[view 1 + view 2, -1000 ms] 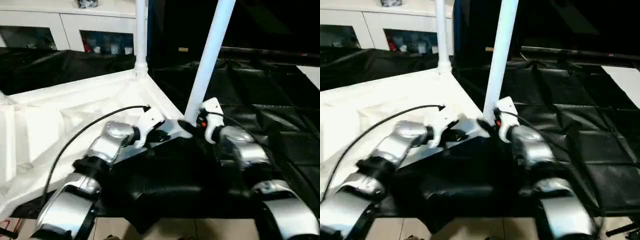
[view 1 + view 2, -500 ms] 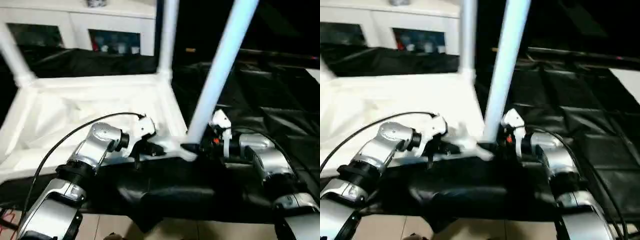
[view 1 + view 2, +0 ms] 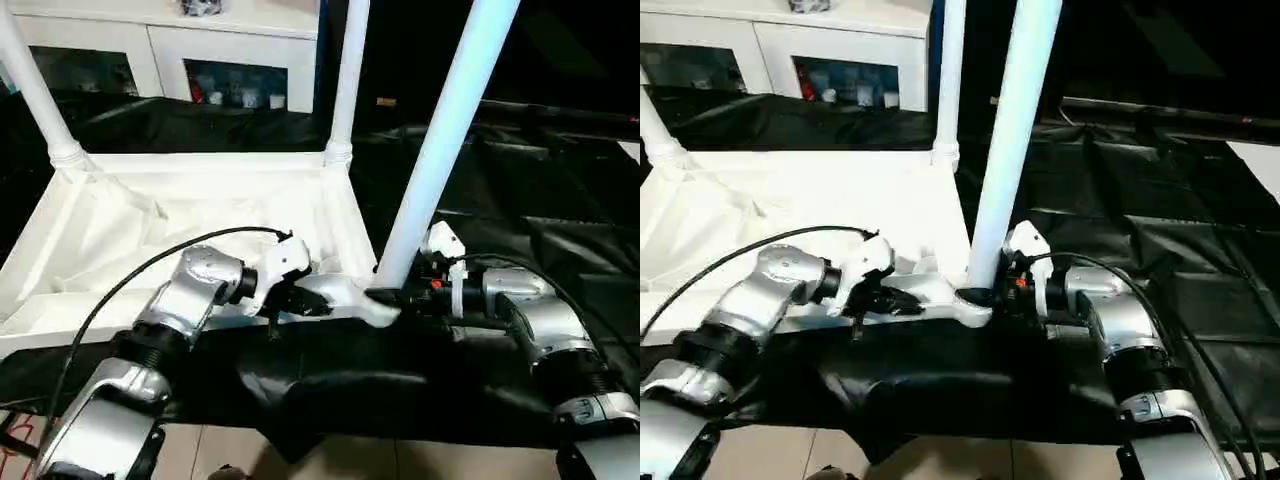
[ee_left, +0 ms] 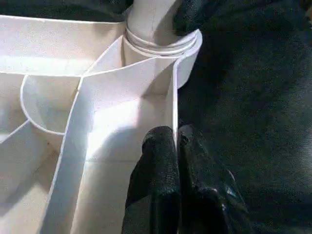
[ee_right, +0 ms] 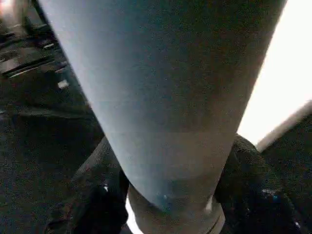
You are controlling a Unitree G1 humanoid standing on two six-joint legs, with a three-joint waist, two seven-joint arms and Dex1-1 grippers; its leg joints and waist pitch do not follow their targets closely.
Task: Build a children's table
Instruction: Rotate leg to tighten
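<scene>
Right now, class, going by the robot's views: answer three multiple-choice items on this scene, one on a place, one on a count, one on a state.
1. Where is the left end effector clamped?
A) on a far leg
B) on the tabletop's rim wall, beside the near corner socket
C) on the cabinet door

2. How many legs are seen standing upright?
A) one
B) two
C) three

3. How does the tabletop lie?
A) ribbed underside up
B) smooth side up
C) on its edge

Answers:
1 B: its fingers pinch the thin wall.
2 C: far-left leg, far-right leg, near leg.
3 A: ribs and sockets face upward.
</scene>
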